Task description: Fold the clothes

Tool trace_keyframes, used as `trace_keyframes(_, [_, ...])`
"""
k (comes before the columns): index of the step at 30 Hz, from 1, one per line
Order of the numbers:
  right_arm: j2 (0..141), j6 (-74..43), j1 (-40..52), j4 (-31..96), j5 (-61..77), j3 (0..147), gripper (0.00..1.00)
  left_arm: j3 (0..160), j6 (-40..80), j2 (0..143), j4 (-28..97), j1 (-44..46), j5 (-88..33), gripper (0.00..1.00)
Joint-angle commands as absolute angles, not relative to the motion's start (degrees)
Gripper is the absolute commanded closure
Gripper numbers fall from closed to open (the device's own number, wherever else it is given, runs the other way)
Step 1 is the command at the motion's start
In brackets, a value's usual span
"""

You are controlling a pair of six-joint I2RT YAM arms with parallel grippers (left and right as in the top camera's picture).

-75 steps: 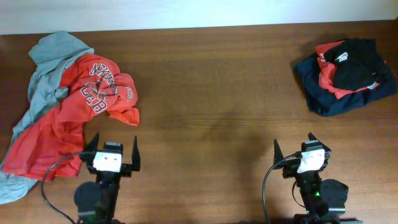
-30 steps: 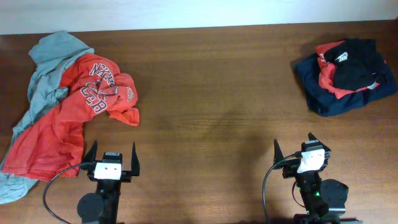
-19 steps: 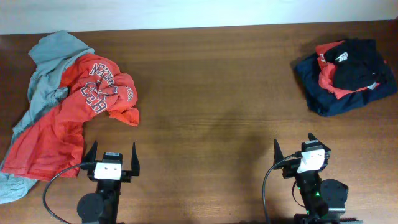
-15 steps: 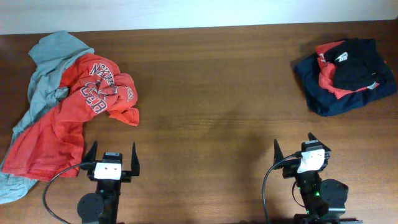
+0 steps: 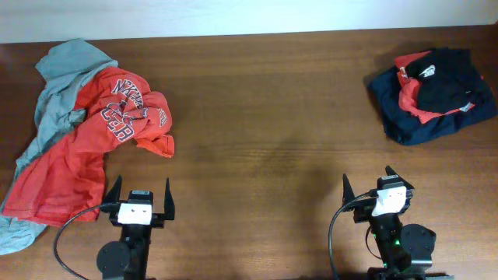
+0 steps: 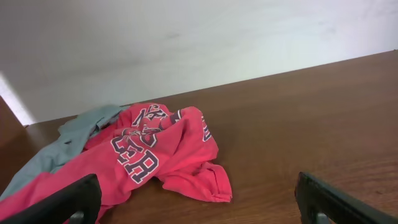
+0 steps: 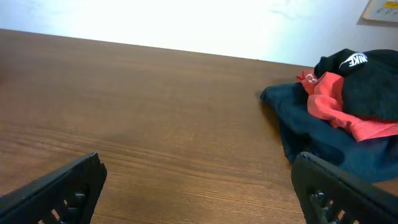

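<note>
Two heaps of clothing lie at opposite ends of the brown wooden table (image 5: 272,101). At the left end a red shirt (image 5: 78,155) with dark lettering is crumpled and spread out. It lies partly over a grey garment (image 5: 62,66), which shows beyond it near the far edge and again at the near left corner. At the right end, close to the far edge, a dark blue garment (image 5: 420,124) lies folded. A red garment (image 5: 408,97) rests on it, and a black garment (image 5: 443,78) with a white logo tops the stack.

The left gripper (image 5: 142,188) sits at the near edge, just beside the lower part of the red shirt and apart from it. Its fingers (image 6: 68,199) are spread wide with nothing between them. From the left wrist view the shirt lies ahead and to the left. A black cable (image 5: 66,225) loops out from this arm over the table.

The right gripper (image 5: 367,177) is also at the near edge, well apart from the folded stack, which lies ahead and to its right. Its jaws likewise stand wide apart and hold nothing. A white wall (image 5: 233,14) runs along the far edge of the table.
</note>
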State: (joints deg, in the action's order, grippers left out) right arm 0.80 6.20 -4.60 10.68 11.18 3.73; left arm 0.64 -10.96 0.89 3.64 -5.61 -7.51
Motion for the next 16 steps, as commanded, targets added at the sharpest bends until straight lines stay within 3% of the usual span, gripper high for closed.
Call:
trace_keyframes(1, [0.21,5.91,-4.14,10.85,10.46,3.31,0.01,0.51,-11.25,0.30,3.95,-5.85,-8.10,0.01])
trace_keyframes(16, [0.21,5.91,-4.14,10.85,10.44,3.31,0.01,0.51,-11.25,0.30,3.95,-5.85,-8.10,0.01])
